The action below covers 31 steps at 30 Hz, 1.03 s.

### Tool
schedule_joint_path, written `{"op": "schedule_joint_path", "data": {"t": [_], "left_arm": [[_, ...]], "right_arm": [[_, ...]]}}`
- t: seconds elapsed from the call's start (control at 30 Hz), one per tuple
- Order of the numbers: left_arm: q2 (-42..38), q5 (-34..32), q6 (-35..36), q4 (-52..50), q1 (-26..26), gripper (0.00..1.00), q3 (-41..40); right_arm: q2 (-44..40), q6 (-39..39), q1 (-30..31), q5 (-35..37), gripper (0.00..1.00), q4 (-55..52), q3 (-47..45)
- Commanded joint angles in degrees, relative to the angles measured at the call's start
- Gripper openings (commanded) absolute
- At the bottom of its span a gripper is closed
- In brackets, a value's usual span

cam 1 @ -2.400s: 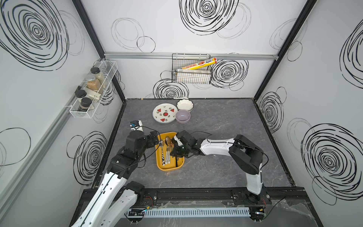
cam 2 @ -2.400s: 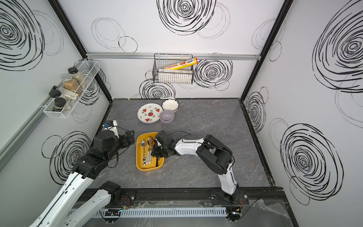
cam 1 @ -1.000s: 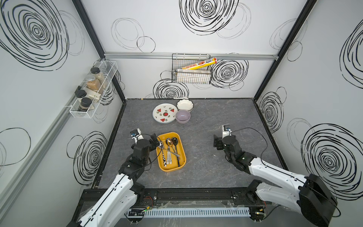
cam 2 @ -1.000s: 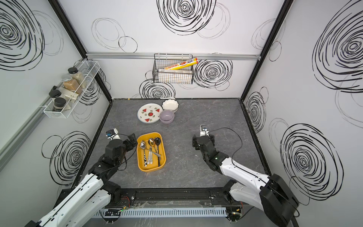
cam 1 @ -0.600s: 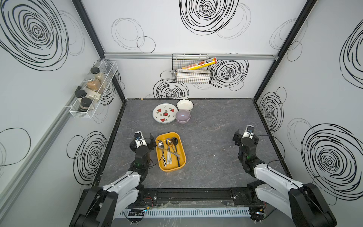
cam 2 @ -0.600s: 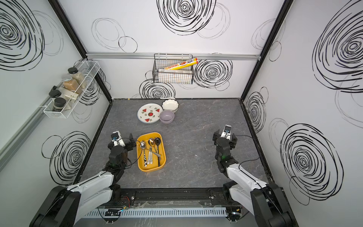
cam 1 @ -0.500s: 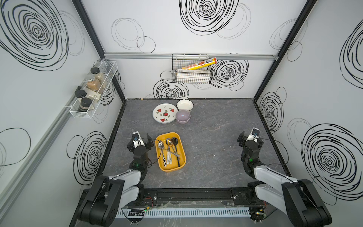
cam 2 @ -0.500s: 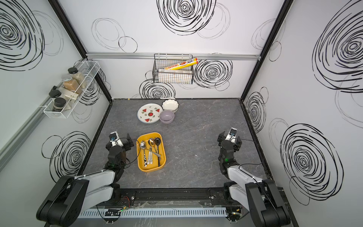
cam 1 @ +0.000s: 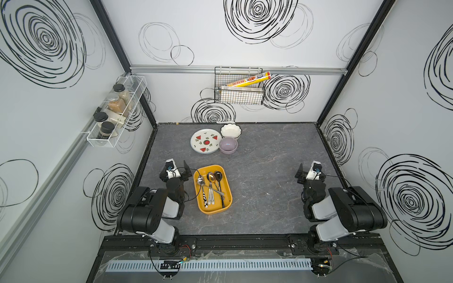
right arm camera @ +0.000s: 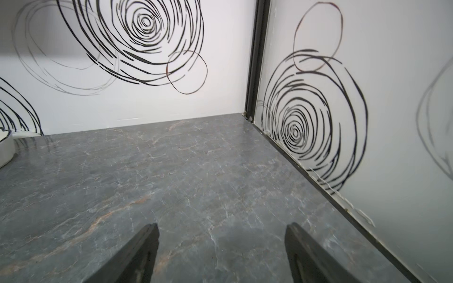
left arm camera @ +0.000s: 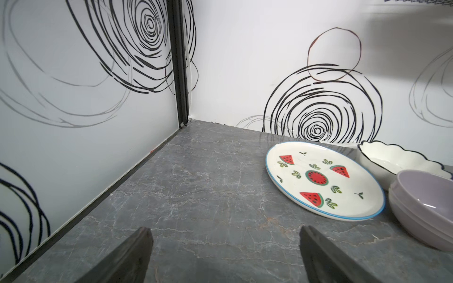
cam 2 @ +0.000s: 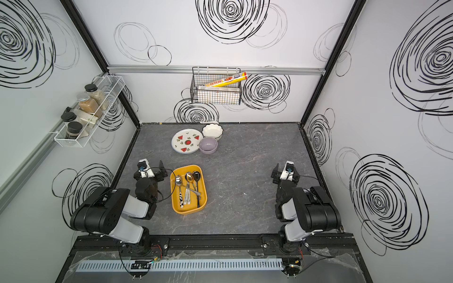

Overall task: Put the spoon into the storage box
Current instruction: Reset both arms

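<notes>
The mustard-yellow storage box (cam 1: 215, 211) (cam 2: 190, 211) sits on the grey table, left of centre and near the front. Several spoons lie in it with their bowls toward the back wall: silver spoons (cam 1: 201, 180), a bronze one (cam 1: 210, 177) and a black one (cam 1: 218, 174) (cam 2: 196, 175). My left gripper (cam 1: 175, 170) (left arm camera: 226, 232) is just left of the box, open and empty. My right gripper (cam 1: 310, 171) (right arm camera: 221, 227) is far off by the right wall, also open over bare table. Neither wrist view shows the box.
A watermelon-print plate (cam 1: 205, 141) (left arm camera: 323, 178), a white scalloped bowl (cam 1: 231, 129) and a lilac bowl (cam 1: 228, 145) stand at the back centre. A wire basket (cam 1: 239, 94) hangs on the back wall and a spice rack (cam 1: 115, 115) on the left wall. Both arms are folded at the front corners.
Both grippers were at the storage box; both arms have pulled back to the front corners and folded. The spoons stay in the box.
</notes>
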Motion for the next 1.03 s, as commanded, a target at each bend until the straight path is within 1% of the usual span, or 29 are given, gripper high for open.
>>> {"op": "schedule_joint_path", "data": {"t": [0.0,0.03,0.07,0.1,0.13,0.17,0.27,0.33,0.37,0.43,0.53,0.6,0.67,0.77,0.83,1.0], "left_arm": [[-0.38,5.79,0.75,-3.81,1.31,0.99,3.96],[0.15,6.01,0.87,-3.68,1.59,0.99,4.09],[0.27,6.11,0.98,-2.72,1.58,0.99,3.8],[0.13,6.07,0.96,-3.31,1.64,0.99,3.98],[-0.11,6.14,0.91,-3.73,1.6,0.99,3.95],[0.04,6.1,0.88,-3.42,1.61,0.99,3.9],[-0.03,6.14,0.88,-3.33,1.6,0.99,3.83],[0.04,6.09,0.9,-3.16,1.6,0.99,3.76],[0.02,6.09,0.94,-3.2,1.57,0.99,3.75],[-0.01,6.16,0.94,-3.18,1.59,0.99,3.75],[0.04,6.13,0.93,-3.19,1.57,0.99,3.78],[0.03,6.12,0.93,-3.14,1.59,0.99,3.81],[0.02,6.06,0.88,-3.16,1.64,0.99,3.77],[0.04,6.11,0.92,-3.16,1.59,0.99,3.78],[0.03,6.16,0.92,-3.23,1.64,0.99,3.81],[0.05,6.11,0.95,-3.14,1.57,0.99,3.75]], "right_arm": [[-0.03,-0.33,-0.93,-3.99,0.85,-5.03,4.0],[1.52,-0.88,-1.12,-4.35,0.85,-0.46,3.03],[1.5,-0.86,-1.1,-4.39,0.86,-0.72,2.91],[0.23,-0.54,-1.13,-4.29,0.86,-4.43,3.62],[-0.64,-0.42,-1.13,-4.34,0.98,-6.2,4.06],[-0.86,-0.41,-1.08,-4.41,1.0,-5.83,3.82],[1.15,-1.04,-1.13,-4.54,1.0,0.46,2.3],[-0.19,-0.6,-1.12,-4.49,1.0,-3.78,3.22],[-0.21,-0.66,-1.17,-4.53,1.0,-3.96,3.36],[0.93,-1.03,-1.13,-4.58,1.0,-0.19,2.46],[0.1,-0.71,-1.13,-4.6,1.0,-2.89,3.03],[0.87,-0.99,-1.11,-4.67,1.0,-0.45,2.55],[0.31,-0.81,-1.08,-4.62,1.0,-2.32,2.87],[0.8,-0.98,-1.07,-4.61,1.0,-1.09,2.7],[0.69,-0.87,-1.13,-4.65,1.0,-2.71,3.32],[0.9,-0.84,-1.13,-4.65,1.0,-2.46,3.45]]}}
